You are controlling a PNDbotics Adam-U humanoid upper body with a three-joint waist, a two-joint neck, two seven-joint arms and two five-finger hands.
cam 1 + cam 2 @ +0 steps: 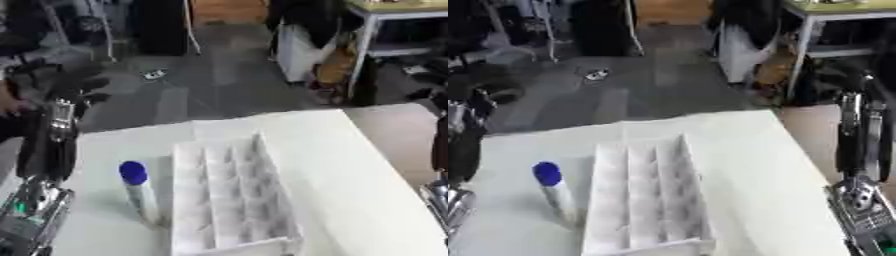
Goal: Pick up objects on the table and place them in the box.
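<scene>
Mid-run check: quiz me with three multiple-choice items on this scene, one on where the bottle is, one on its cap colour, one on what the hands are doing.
1. Where is the bottle relative to the box?
A. Inside a compartment
B. On the table beside the box's left wall
C. Right of the box

2. What colour is the bottle's cap?
A. Red
B. Green
C. Blue

3. What do the left hand and right hand hold?
A. Nothing
B. The bottle
C. The box

Answers: 1 B, it stands on the white table against the box's left side. 2 C, the top is blue over a white body. 3 A, both hands hang at the table's sides, apart from the bottle and box.
</scene>
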